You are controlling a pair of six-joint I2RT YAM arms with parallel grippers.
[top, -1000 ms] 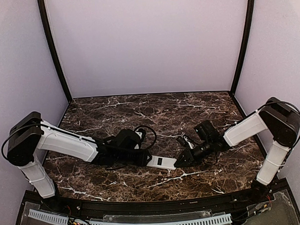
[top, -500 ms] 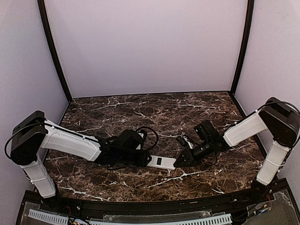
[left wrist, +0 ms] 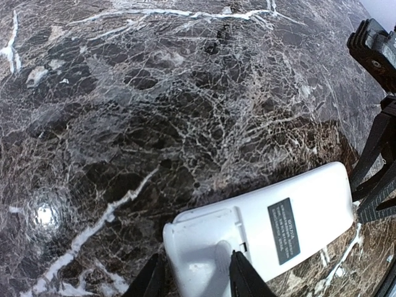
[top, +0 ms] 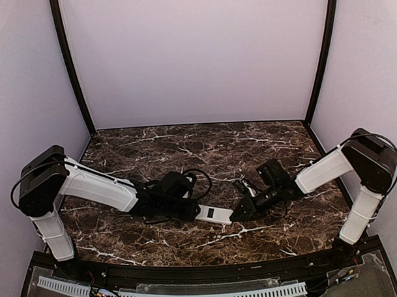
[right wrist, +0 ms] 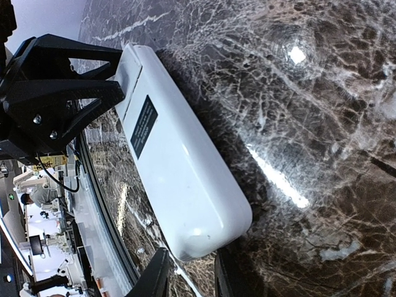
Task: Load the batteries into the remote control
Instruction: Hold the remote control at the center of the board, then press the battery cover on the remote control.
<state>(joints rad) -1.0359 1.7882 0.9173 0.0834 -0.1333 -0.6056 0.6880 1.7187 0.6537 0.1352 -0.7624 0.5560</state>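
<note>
On the counter (top: 185, 149), just left of the front edge's middle, the left gripper (top: 196, 211) lies low. Its jaws are narrow, one finger (left wrist: 153, 279) on either side of the remote control (top: 215, 215); I cannot tell whether they clamp it. The remote lies label-side up by the front edge's middle. The right gripper (top: 238, 214) meets its other end, jaws narrow, grip unclear.

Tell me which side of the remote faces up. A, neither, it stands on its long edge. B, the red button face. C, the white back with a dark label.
C: the remote lies flat, its white back and dark label facing up.
</note>
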